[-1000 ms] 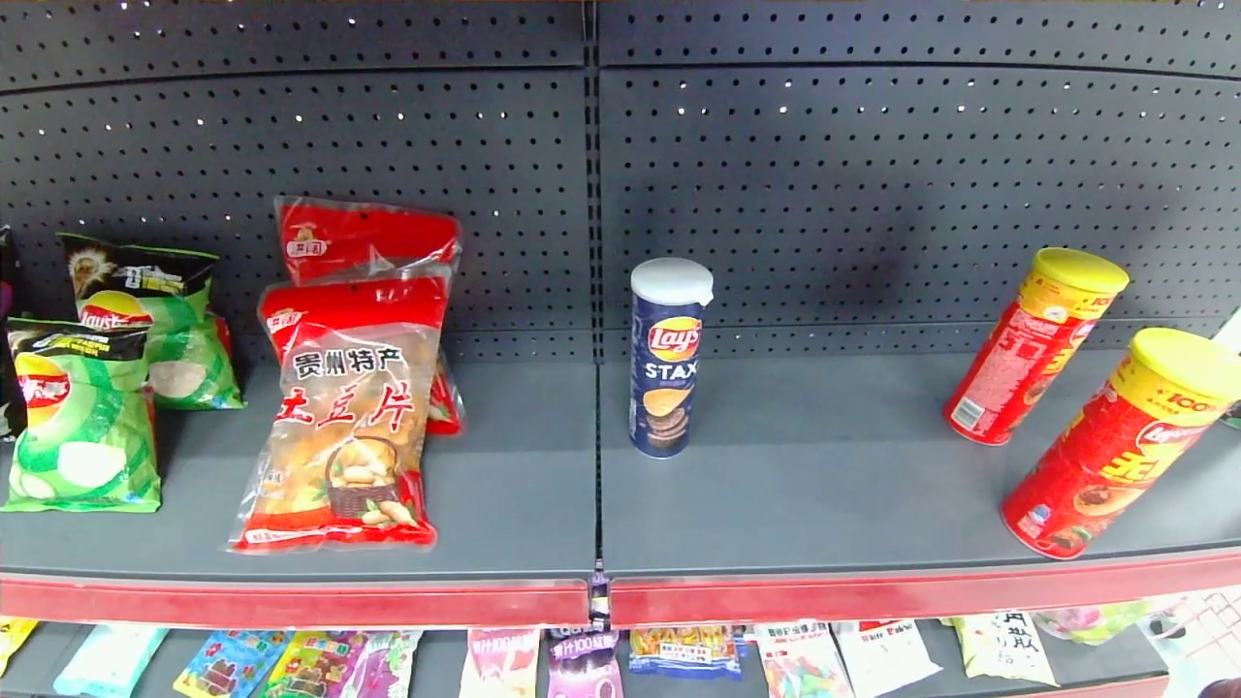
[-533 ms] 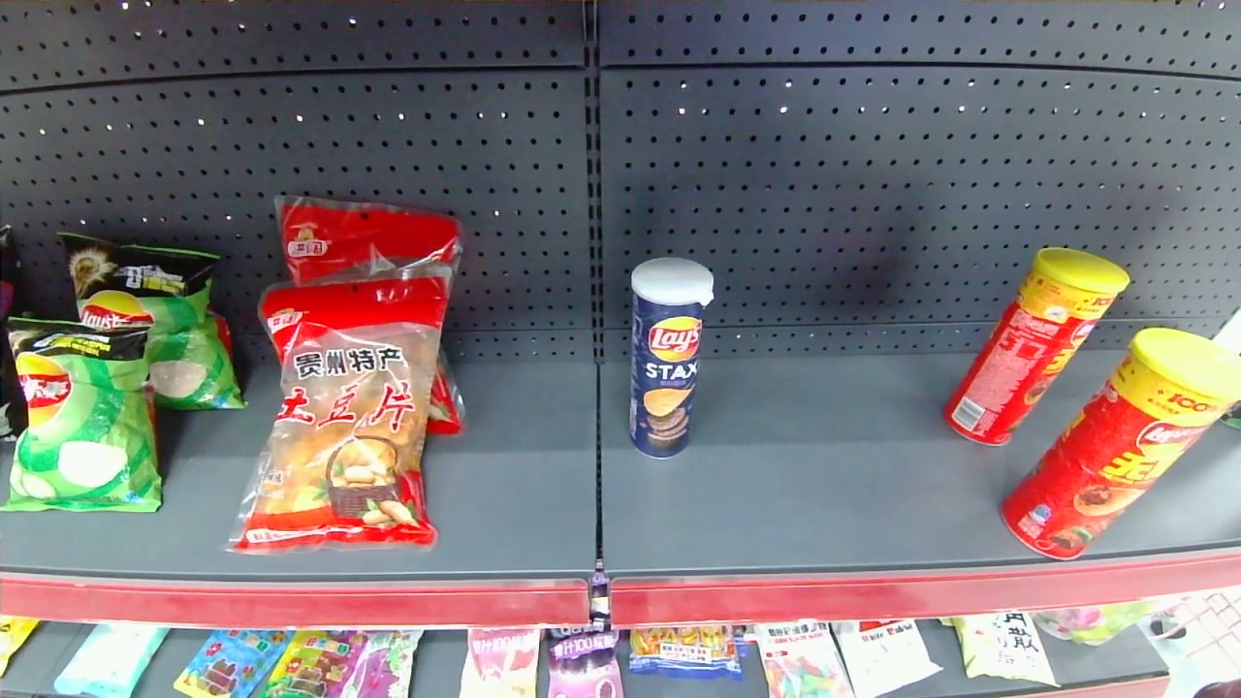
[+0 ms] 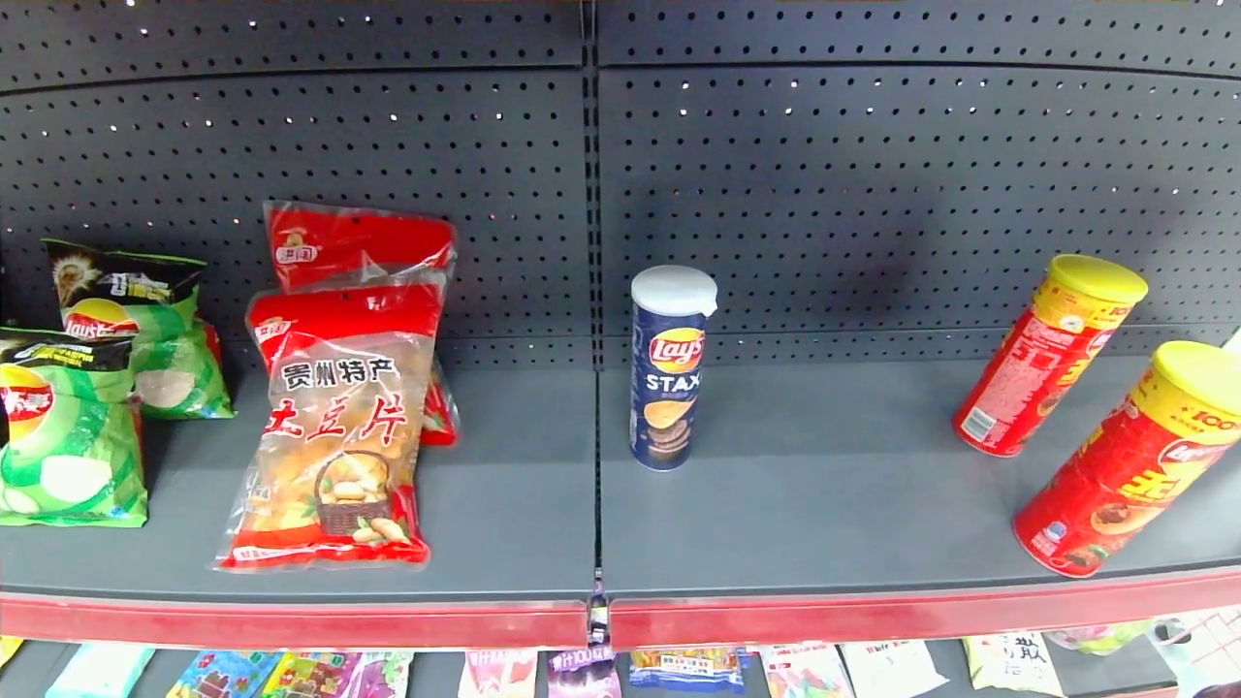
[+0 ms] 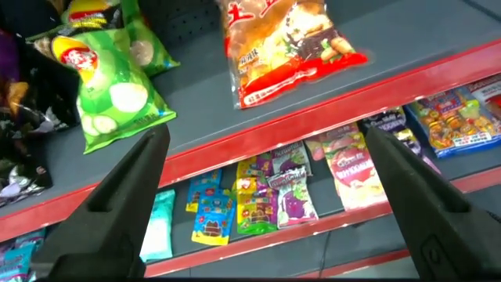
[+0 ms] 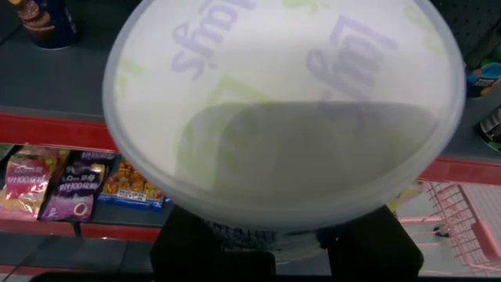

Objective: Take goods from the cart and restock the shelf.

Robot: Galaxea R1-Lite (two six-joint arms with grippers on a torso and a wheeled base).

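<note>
1. First, head view: grey shelf with a red lip and a pegboard back.
2. Upright by the middle seam, a blue can with a white lid, well apart from everything else.
3. Toward the right end, two red cans with yellow lids, one behind the other, near but not touching; upright or leaning, cannot tell.
4. Left of the seam, two red bags, the front one overlapping the rear one, the rear one propped against the pegboard.
5. Farther left, two green bags, again one before the other.
6. Under the lip, a lower shelf lined with small packets.
7. Next, left wrist view: left gripper with fingers spread wide apart and nothing between them, out in front of the lip; beyond it, a green bag and a red bag on the shelf, packets below.
8. Last, right wrist view: right gripper clamped on a can, dark fingers on either side of its body, translucent white lid close to the camera.
9. Held can out in front of the lip, nearer the camera than the shelf and not standing on it.
10. Behind it, the blue can on the shelf; off to one side and lower, a pink wire cart.
</note>
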